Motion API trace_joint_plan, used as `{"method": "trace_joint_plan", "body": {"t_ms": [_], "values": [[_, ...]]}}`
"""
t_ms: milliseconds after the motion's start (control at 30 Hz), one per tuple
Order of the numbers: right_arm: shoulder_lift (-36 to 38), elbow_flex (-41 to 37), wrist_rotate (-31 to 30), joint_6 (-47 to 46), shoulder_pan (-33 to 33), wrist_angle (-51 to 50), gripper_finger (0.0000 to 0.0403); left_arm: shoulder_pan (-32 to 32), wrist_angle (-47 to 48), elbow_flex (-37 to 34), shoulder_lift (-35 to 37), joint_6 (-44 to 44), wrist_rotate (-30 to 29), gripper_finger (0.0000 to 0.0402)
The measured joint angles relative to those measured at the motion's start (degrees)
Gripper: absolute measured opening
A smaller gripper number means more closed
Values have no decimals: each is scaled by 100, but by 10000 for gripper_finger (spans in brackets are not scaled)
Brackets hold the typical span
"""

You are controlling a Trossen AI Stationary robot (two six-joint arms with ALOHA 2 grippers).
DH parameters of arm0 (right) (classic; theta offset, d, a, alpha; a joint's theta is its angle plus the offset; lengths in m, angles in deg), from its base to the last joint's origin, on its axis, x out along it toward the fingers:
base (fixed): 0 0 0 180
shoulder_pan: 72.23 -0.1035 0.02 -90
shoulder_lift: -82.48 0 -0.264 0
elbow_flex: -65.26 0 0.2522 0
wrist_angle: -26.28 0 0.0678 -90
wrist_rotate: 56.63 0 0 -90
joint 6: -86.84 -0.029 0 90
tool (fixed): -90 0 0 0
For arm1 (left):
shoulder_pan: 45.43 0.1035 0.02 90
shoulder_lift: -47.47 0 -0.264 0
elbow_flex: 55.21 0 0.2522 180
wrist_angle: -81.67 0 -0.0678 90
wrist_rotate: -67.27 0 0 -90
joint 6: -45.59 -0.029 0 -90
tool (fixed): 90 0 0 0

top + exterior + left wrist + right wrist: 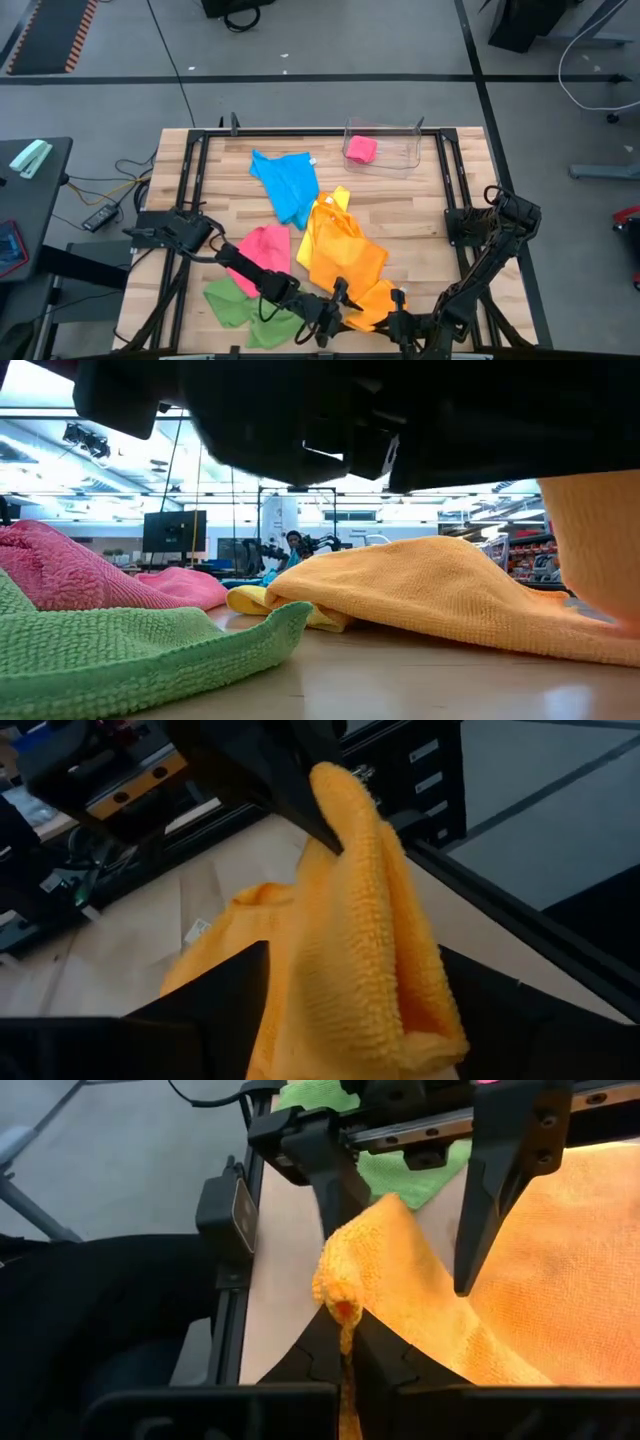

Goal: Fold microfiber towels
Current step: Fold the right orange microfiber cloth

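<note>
Your right pincer [345,1315] is clenched on the orange towel [345,262] corner, approx 6 o'clock on tabletop [420,200]; left pincer [400,1190] released around it. Soft, floppy, light — grab corners.

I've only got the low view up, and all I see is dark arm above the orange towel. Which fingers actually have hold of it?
Observer: The right gripper is shut on a bunched corner of the orange towel.
Operator: And the left one?
Observer: The left gripper is open. Its fingers stand on either side of the raised orange fold without pinching it.
Operator: Any towel hidden from me?
Observer: Yes, a pink towel sits inside the clear bin at the table's far edge.
</note>
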Motion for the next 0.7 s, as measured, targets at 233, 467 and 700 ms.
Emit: {"method": "trace_joint_plan", "body": {"t_ms": [233,467,700], "values": [[0,0,16,144,-59,17,38,0,-34,0,0,184,2,149],[0,0,396,179,-50,22,105,84,-1,26,0,538,596,22],[0,504,963,-473,-87,-1018,150,141,628,335,0,1216,1078,42]]}}
